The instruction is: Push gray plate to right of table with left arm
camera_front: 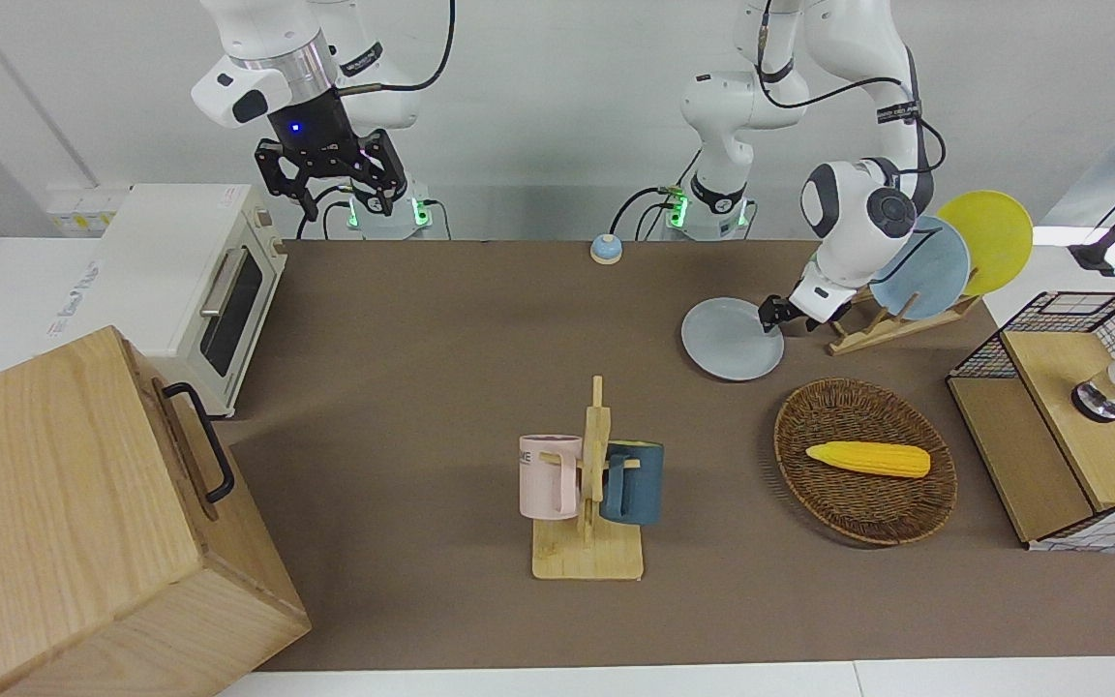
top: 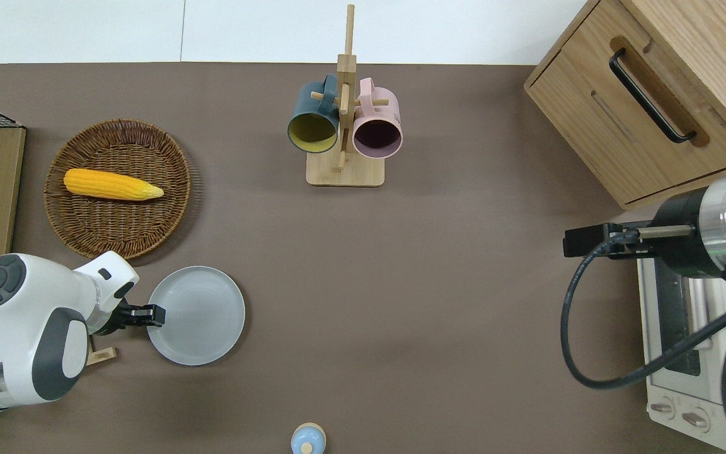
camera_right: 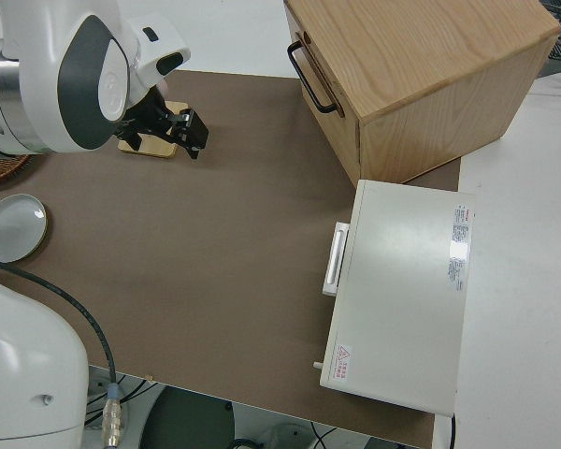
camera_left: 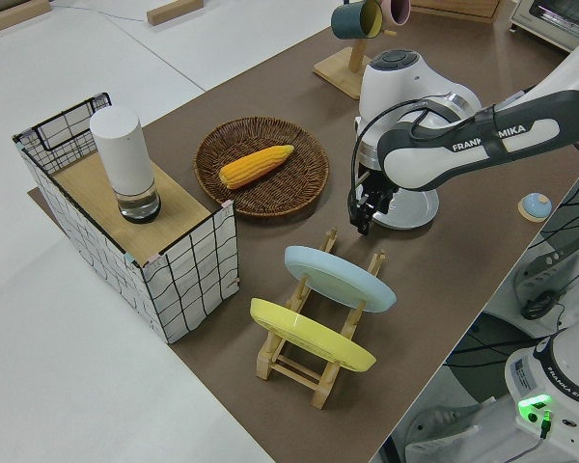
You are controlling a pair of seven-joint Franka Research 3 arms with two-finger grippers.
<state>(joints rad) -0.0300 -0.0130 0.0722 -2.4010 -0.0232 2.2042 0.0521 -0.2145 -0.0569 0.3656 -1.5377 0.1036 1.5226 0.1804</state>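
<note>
The gray plate (camera_front: 727,341) lies flat on the brown table (camera_front: 441,329) toward the left arm's end; it also shows in the overhead view (top: 202,315) and the left side view (camera_left: 415,206). My left gripper (camera_front: 768,318) is low at the plate's rim, on the side toward the left arm's end of the table, in the overhead view (top: 154,313) and the left side view (camera_left: 363,218). Its fingers are still apart and hold nothing. I cannot tell if they touch the rim. My right gripper (camera_front: 330,186) is parked, fingers spread and empty.
A wooden dish rack (camera_front: 891,324) holds a sky-blue plate (camera_front: 925,271) and a yellow plate (camera_front: 993,237) beside the left arm. A wicker basket (top: 86,217) with corn (top: 113,185), a mug rack (top: 344,170), a bell (top: 307,439), a toaster oven (camera_front: 195,290) and a wooden cabinet (camera_front: 83,523) stand around.
</note>
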